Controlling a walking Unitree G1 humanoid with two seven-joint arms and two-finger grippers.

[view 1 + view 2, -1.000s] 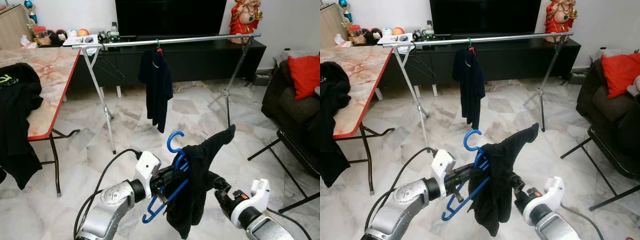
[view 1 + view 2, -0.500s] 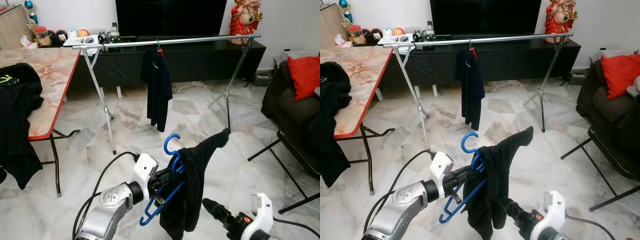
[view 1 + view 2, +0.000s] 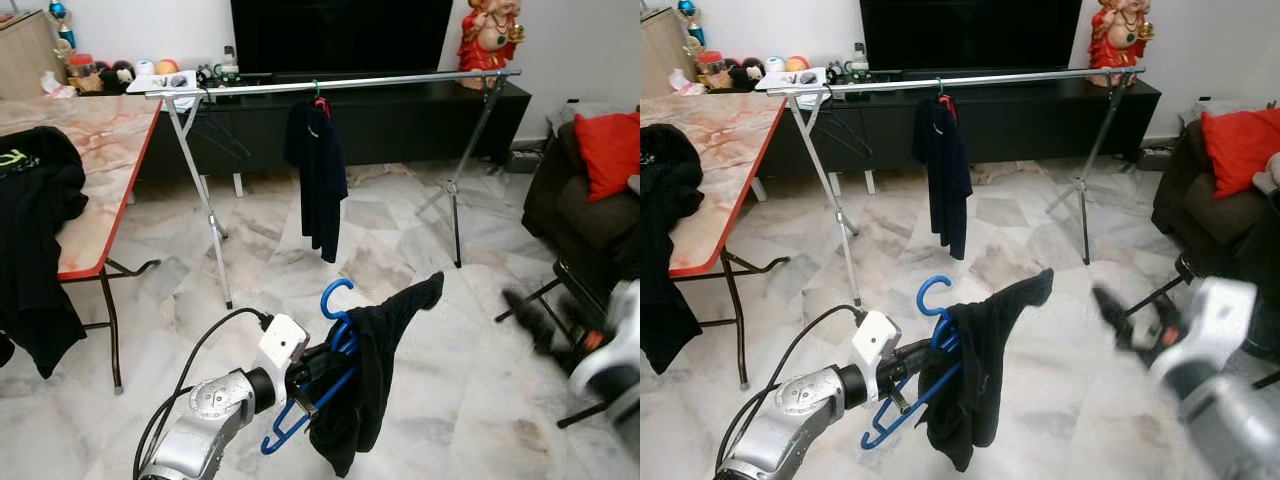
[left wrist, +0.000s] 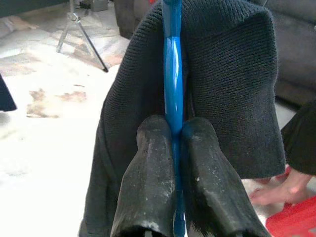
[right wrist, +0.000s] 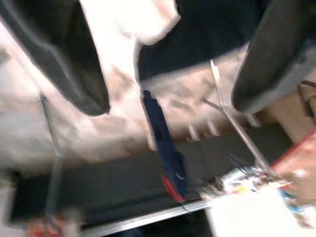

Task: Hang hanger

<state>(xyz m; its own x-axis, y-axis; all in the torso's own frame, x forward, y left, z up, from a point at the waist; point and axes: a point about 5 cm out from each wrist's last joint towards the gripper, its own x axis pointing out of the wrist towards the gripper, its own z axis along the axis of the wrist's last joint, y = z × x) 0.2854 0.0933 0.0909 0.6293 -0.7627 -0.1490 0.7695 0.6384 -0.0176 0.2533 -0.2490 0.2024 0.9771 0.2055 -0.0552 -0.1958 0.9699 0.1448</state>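
Observation:
A blue plastic hanger point(image 3: 338, 330) carries a black garment point(image 3: 375, 375) draped over it, one sleeve sticking out to the right. My left gripper point(image 3: 305, 375) is shut on the hanger's upper part near the hook, low in front of me; in the left wrist view both fingers point(image 4: 148, 168) pinch the blue bar point(image 4: 173, 98). A silver clothes rail point(image 3: 340, 83) spans the room ahead, with a dark blue shirt point(image 3: 318, 170) hanging on it. My right gripper point(image 3: 545, 320) is blurred at the right, apart from the garment. Its fingers point(image 5: 64, 54) stand wide apart with nothing between them.
A marble-topped table point(image 3: 95, 150) with a red edge stands at the left, black clothes point(image 3: 30, 230) draped over it. A dark sofa with a red cushion point(image 3: 610, 150) and a black folding frame point(image 3: 560, 285) are at the right. A black TV cabinet point(image 3: 400, 120) sits behind the rail.
My right arm has swung out from under the black garment, up and to the right. The left gripper has lowered slightly with the hanger and garment.

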